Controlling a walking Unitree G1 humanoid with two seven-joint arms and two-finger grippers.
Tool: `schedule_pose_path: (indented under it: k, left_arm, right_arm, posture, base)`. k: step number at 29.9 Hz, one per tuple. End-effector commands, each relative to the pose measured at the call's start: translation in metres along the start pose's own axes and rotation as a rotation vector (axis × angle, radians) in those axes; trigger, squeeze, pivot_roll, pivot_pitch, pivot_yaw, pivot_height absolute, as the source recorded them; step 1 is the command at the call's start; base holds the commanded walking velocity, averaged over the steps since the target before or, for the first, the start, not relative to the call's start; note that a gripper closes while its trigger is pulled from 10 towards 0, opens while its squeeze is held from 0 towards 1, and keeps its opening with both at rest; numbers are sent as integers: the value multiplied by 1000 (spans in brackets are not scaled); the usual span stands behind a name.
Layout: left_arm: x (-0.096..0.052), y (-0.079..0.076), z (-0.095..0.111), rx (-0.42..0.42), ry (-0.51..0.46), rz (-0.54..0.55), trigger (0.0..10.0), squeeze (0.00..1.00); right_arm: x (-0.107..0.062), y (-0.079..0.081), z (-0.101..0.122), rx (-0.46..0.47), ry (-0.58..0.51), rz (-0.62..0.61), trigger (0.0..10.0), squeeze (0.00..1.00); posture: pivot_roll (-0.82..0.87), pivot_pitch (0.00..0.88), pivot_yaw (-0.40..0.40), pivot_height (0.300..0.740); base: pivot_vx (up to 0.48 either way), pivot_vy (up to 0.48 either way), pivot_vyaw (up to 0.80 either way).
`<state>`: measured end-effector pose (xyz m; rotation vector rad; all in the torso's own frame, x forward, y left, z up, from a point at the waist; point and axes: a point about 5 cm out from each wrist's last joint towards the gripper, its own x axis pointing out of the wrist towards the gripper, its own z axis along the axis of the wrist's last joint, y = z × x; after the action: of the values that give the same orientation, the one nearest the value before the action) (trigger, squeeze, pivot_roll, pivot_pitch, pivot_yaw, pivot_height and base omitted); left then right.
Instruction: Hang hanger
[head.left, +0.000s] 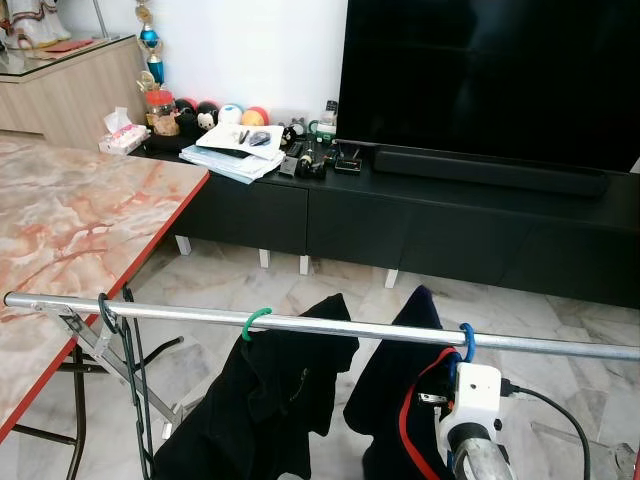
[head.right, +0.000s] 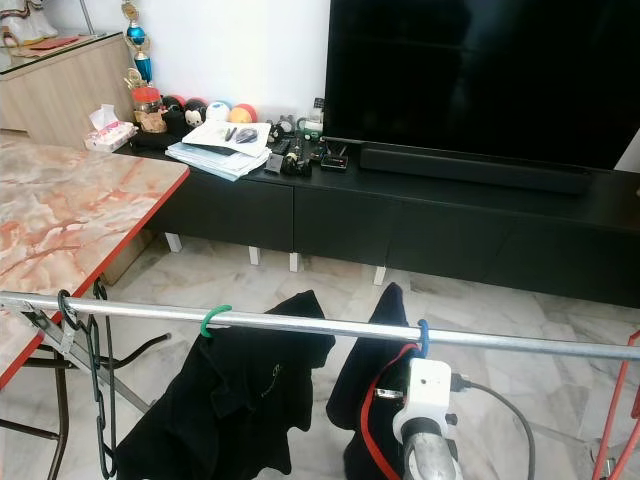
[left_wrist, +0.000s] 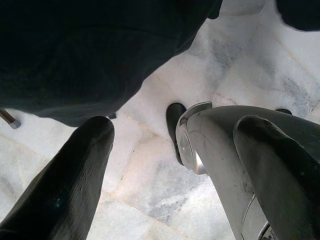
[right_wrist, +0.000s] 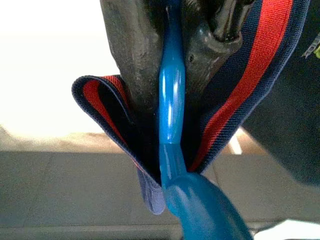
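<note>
1. Metal rail (head.left: 340, 327) across the near scene, left to right, on a folding drying rack.
2. Blue hanger (head.left: 466, 343) hooked over the rail at right, carrying a dark garment with red stripe trim (head.left: 405, 400).
3. Right gripper (right_wrist: 170, 60) just below the rail; black fingers (right_wrist: 131, 55) clenched on the blue hanger's neck, one on each side, striped collar wrapped around them.
4. White wrist camera box (head.left: 475, 393) with black cable at the right arm's end, just under the blue hook.
5. Green hanger (head.left: 256, 321) hooked on the rail at centre, holding a black shirt (head.left: 262, 410).
6. Dark green hangers (head.left: 118, 345) at the rail's left end, bare.
7. Left gripper (left_wrist: 170, 165) low beside the black shirt, pointing at the marble floor (left_wrist: 150, 185); fingers (left_wrist: 75, 175) released, well apart, holding nothing.
8. Marble-top table (head.left: 70, 240) with red edge at left.
9. Far: black TV console (head.left: 420, 220), large dark TV (head.left: 490, 75), soundbar (head.left: 490, 172), papers (head.left: 238, 152), tissue box (head.left: 122, 135), plush toys.
10. No readable writing or brand anywhere.
</note>
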<state>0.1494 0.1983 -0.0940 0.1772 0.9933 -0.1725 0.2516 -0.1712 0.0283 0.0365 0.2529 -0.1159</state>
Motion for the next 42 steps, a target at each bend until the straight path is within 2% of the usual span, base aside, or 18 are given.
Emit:
schedule_pose_path:
  k: [1, 7, 15, 19, 22, 23, 25, 26, 32, 42]
  left_arm:
    - [-3, -5, -17, 17, 63, -23, 10000, 0]
    - [-3, -5, -18, 14, 63, -20, 10000, 0]
    - [-4, -5, -19, 16, 67, -22, 10000, 0]
    - [-4, -8, -21, 17, 70, -26, 10000, 0]
    - [-4, -10, -23, 16, 69, -21, 10000, 0]
    - [-5, -11, -24, 15, 69, -14, 10000, 0]
    - [-5, -11, -24, 15, 69, -12, 10000, 0]
    - [-5, -11, -24, 24, 71, -13, 10000, 0]
    - [-5, -13, -25, 14, 66, -8, 10000, 0]
    - [-5, -10, -24, 0, 58, -6, 10000, 0]
  right_arm:
    - [0, -4, 29, 21, -153, -33, 0, 0]
    - [-9, -1, 30, 17, -167, 4, 0, 0]
    - [-17, -1, 19, -5, -111, 23, 0, 0]
    - [-28, -7, -9, -38, 24, 43, 0, 0]
    - [-29, -9, -15, -39, 55, 44, 0, 0]
    - [-30, -10, -18, -30, 65, 40, 7804, 0]
    - [-30, -10, -19, -27, 67, 39, 7804, 0]
    - [-30, -10, -20, -18, 69, 37, 10000, 0]
    - [-29, -7, -20, 1, 63, 39, 10000, 0]
    - [-17, -5, -15, -3, 51, 29, 10000, 0]
  posture:
    - [172, 0, -24, 740]
    - [167, 0, -25, 740]
    - [159, 0, -27, 740]
    - [152, 0, -29, 740]
    - [151, 0, -30, 740]
    - [152, 0, -31, 740]
    - [152, 0, -31, 740]
    - [156, 0, -32, 740]
    - [159, 0, -32, 740]
    - [162, 0, -29, 740]
  base:
    - [0, 0, 0]
    - [0, 0, 0]
    - [0, 0, 0]
    - [0, 0, 0]
    - [0, 0, 0]
    - [0, 0, 0]
    - [0, 0, 0]
    - [0, 0, 0]
    - [0, 0, 0]
    - [-316, 0, 0]
